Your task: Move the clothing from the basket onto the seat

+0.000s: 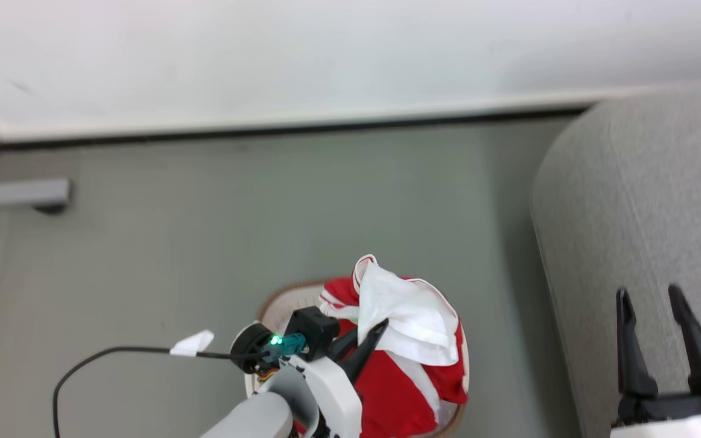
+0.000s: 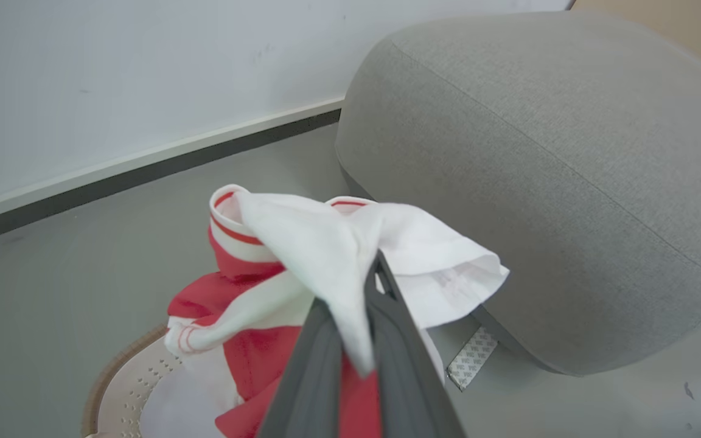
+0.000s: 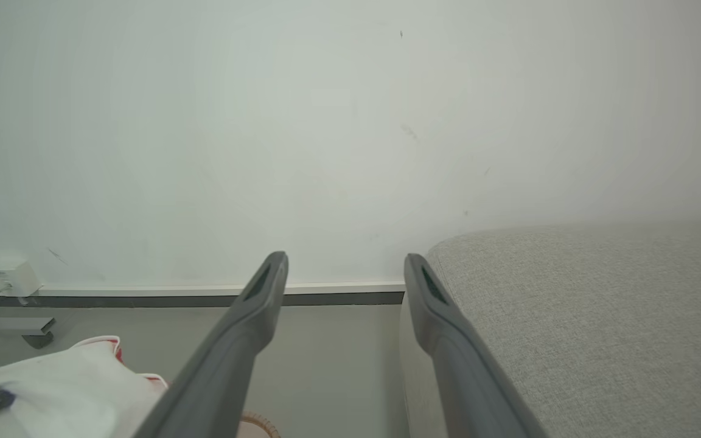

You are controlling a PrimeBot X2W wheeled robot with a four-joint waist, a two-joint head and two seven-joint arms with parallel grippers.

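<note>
Red-and-white clothing (image 2: 302, 243) with striped trim, crumpled over the basket (image 2: 120, 380), in the clenched left gripper (image 2: 377, 263); right gripper (image 1: 647, 292) spread wide.

The clothing (image 2: 302, 243) hangs between the jaws of the left gripper (image 2: 377, 261), the basket (image 2: 120, 377) below them, the seat (image 2: 539, 152) beyond to their right.

We see a plain living room: grey sofa (image 1: 636, 201) at three o'clock, laundry basket (image 1: 280, 295) at six, white wall (image 1: 326, 55) at twelve.

Soft cloth clothing (image 2: 326, 243), woven-fabric seat (image 2: 545, 158)
</note>
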